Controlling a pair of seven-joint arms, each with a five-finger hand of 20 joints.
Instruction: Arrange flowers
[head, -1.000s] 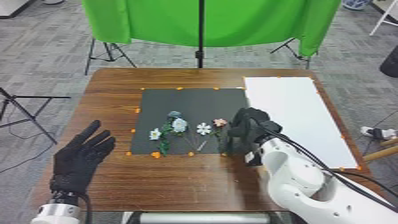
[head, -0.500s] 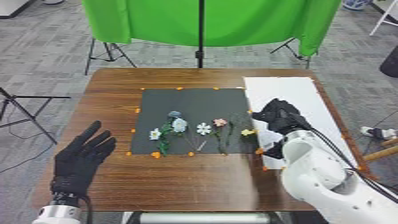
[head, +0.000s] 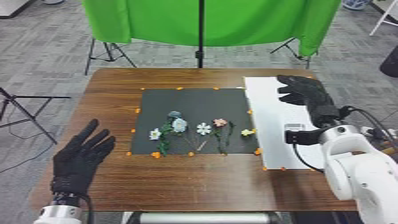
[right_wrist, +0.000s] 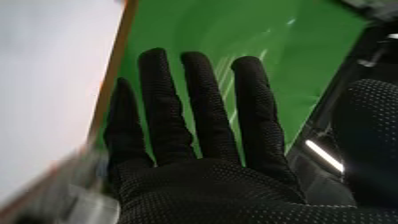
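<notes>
Right hand (head: 308, 94): fingers extended, holding nothing, above white sheet (head: 282, 131). Left hand (head: 80, 159): open, empty. Worktop (head: 204, 185): black mat (head: 209, 102) bearing assorted flowers (head: 179, 125).

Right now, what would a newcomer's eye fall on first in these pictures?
Most likely the bright green cloth hanging beyond the far edge of the table. Next, the small flowers spread across the near half of the dark mat. Then perhaps the black-gloved right hand above the white sheet on the right.
</notes>
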